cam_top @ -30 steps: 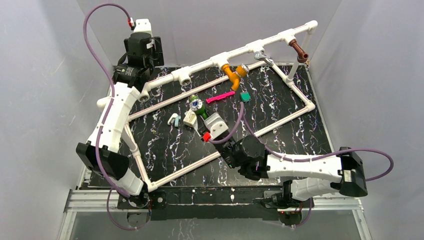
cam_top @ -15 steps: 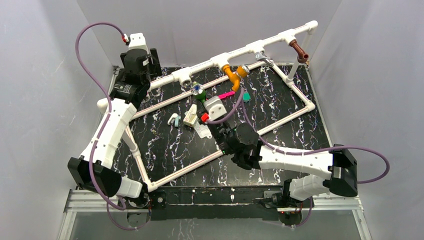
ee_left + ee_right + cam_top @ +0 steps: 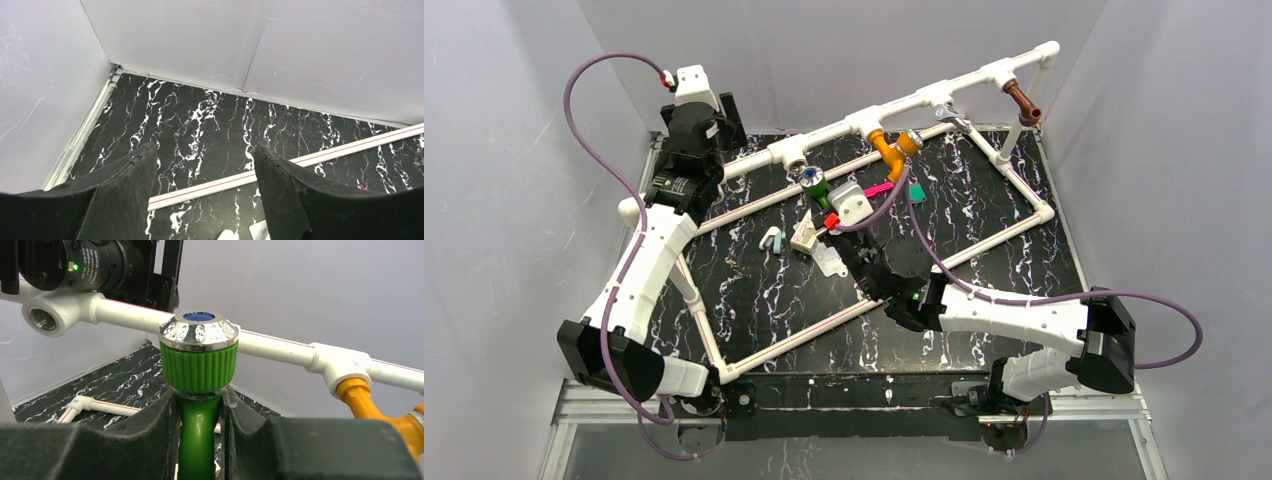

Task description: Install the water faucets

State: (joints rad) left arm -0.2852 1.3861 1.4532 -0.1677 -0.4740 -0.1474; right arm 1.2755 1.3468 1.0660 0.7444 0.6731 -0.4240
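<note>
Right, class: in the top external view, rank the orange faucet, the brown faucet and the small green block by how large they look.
1. orange faucet, the largest
2. brown faucet, somewhat smaller
3. green block, clearly the smallest

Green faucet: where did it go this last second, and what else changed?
The right gripper, shut on the green faucet, carried it away from the bases toward the open tee. The left arm shifted slightly. The orange faucet and brown faucet stayed on the pipe.

Left gripper (image 3: 205, 150) hangs far left, jaws apart; right gripper (image 3: 200, 405), arm stretched toward centre, clamps the green faucet (image 3: 199, 360).
</note>
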